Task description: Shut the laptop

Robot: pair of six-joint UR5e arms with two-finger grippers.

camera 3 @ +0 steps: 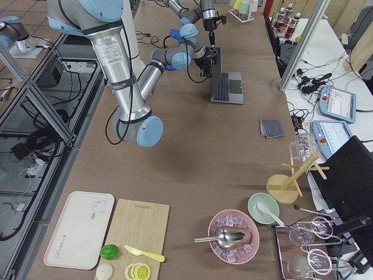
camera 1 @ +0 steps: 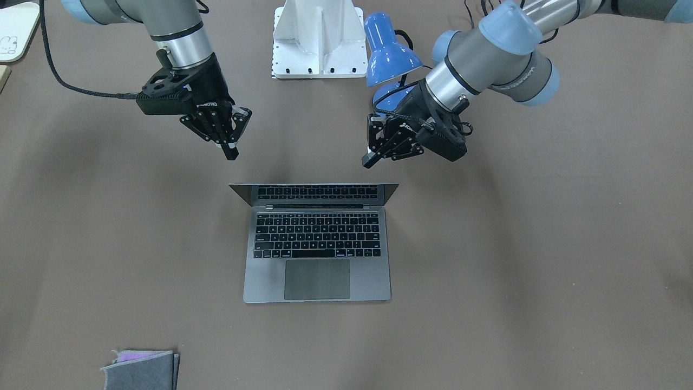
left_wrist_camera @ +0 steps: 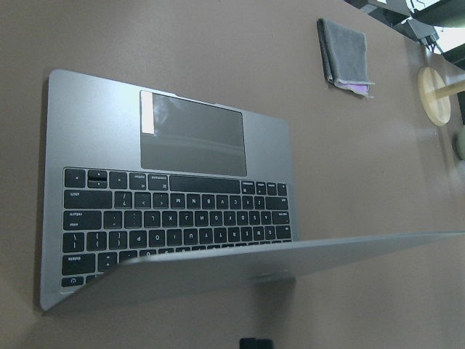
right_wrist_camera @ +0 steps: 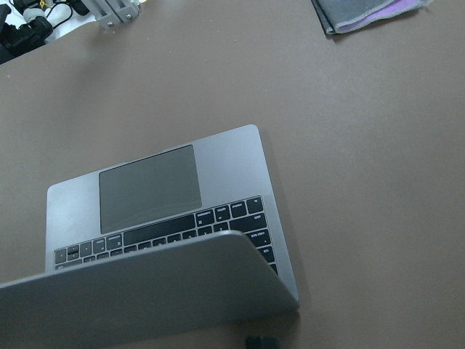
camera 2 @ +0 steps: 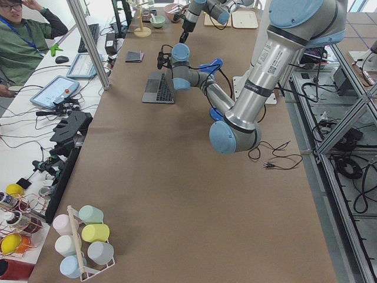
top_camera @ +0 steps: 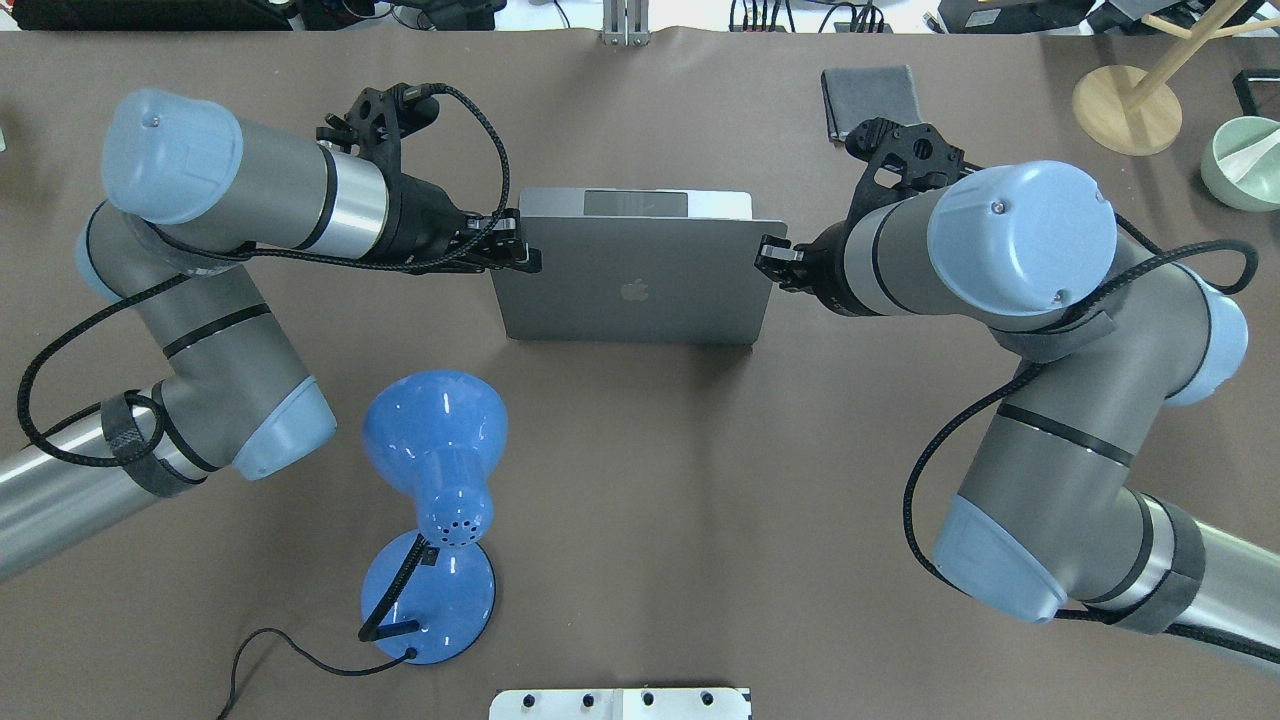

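The space-grey laptop [camera 1: 316, 260] sits mid-table with its lid [top_camera: 630, 290] partly lowered over the black keyboard [left_wrist_camera: 174, 225]; the apple logo faces the overhead view. My left gripper [top_camera: 520, 250] is shut, just behind the lid's top corner on my left, and also shows in the front view [camera 1: 370, 158]. My right gripper [top_camera: 770, 255] is shut behind the other top corner, and shows in the front view too [camera 1: 231, 151]. I cannot tell whether either touches the lid. The right wrist view shows the lid [right_wrist_camera: 145, 291] leaning over the keys.
A blue desk lamp [top_camera: 440, 470] with its cable stands near my left arm. A grey felt pouch [top_camera: 868, 100] lies beyond the laptop on my right. A wooden stand [top_camera: 1125, 108] and a green bowl [top_camera: 1240, 165] sit at the far right corner.
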